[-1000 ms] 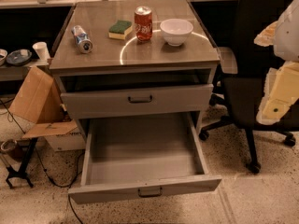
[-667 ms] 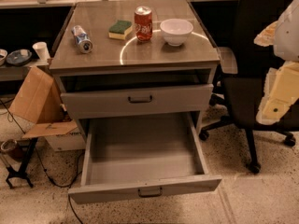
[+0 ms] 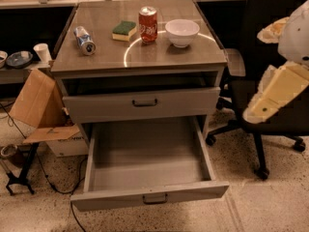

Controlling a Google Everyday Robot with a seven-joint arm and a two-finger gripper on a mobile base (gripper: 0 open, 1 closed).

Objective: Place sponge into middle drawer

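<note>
The sponge (image 3: 124,30), green on top with a yellow body, lies on the cabinet top beside a red soda can (image 3: 147,24). The middle drawer (image 3: 116,199) is pulled fully out below, and its grey inside holds nothing. My gripper (image 3: 256,74) hangs at the right edge of the view, in front of the black chair, right of the cabinet at about the height of the upper drawer. Its two yellowish fingers (image 3: 273,95) stand apart, open, with nothing between them, far from the sponge.
A white bowl (image 3: 182,32) and a silver can (image 3: 84,40) lying on its side share the cabinet top (image 3: 145,57). The upper drawer (image 3: 96,105) is slightly out. A black office chair (image 3: 270,124) stands right; a cardboard box (image 3: 38,105) and cables lie left.
</note>
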